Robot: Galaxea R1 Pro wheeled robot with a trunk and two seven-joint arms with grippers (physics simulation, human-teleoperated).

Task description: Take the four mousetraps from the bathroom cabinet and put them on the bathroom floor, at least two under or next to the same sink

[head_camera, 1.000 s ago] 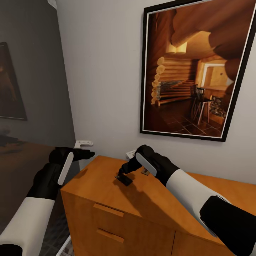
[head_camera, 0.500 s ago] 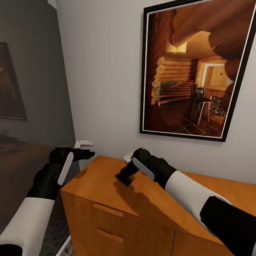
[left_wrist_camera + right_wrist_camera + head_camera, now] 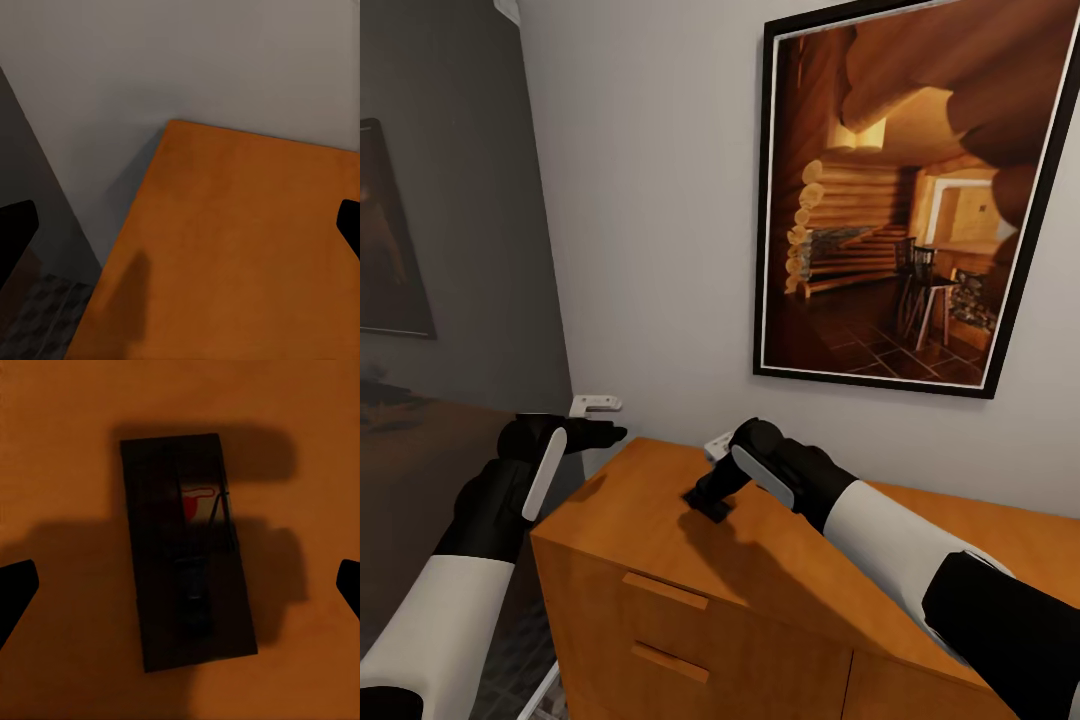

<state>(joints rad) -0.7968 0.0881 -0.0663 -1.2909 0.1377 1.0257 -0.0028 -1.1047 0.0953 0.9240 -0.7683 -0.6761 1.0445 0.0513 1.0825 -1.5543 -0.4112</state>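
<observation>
One mousetrap (image 3: pixel 187 547), a dark flat board with a metal bar and a red patch, lies flat on the cabinet (image 3: pixel 650 530) top. My right gripper (image 3: pixel 705 495) hangs just above it, open. In the right wrist view the trap sits between the two spread fingertips (image 3: pixel 16 589) of the right gripper (image 3: pixel 180 585), apart from both. In the head view only the trap's edge (image 3: pixel 717 512) peeks from under the gripper. My left gripper (image 3: pixel 610 433) is open and empty beside the cabinet's far left corner (image 3: pixel 240 247). A strip of patterned bathroom floor (image 3: pixel 37 315) shows below that corner.
A large framed picture (image 3: pixel 900 200) hangs on the wall behind the cabinet. A small white fitting (image 3: pixel 595 404) sticks out from my left gripper. Tab handles (image 3: pixel 665 590) mark the cabinet front. A dark wall stands at the left.
My right gripper has moved slightly left and lower, so it covers more of the mousetrap. The left arm has not moved.
</observation>
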